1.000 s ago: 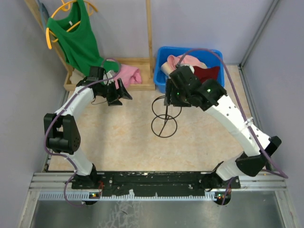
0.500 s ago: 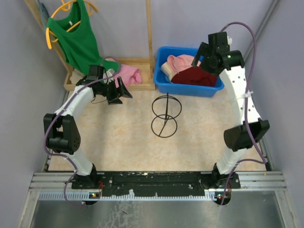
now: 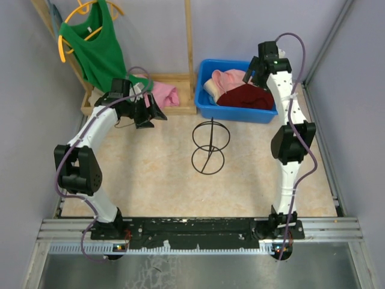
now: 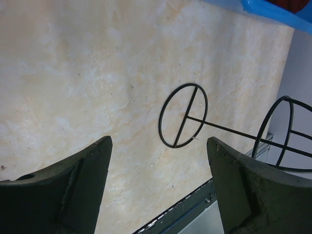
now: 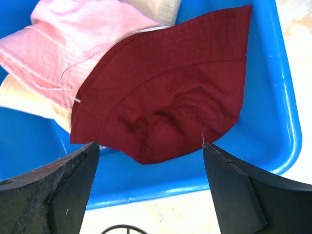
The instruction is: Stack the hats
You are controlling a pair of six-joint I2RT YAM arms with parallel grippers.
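The right pincer (image 5: 150, 148), spread and empty, hangs over the blue bin (image 5: 287, 122), lined up on the dark red hat (image 5: 165, 97). That hat lies topmost of 3 there, beside the pink hat (image 5: 83, 44) and the beige hat (image 5: 29, 97), so it is likely the first pick. The left pincer (image 4: 158, 141), also spread, waits left of the bin, facing the wire stand (image 4: 186, 116) on the desk (image 4: 73, 73).

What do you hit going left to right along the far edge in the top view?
Green shirt → bright pink cloth → blue bin holding the hats.

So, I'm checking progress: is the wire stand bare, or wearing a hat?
Bare: no fabric on the wire stand; its black rings are fully exposed.
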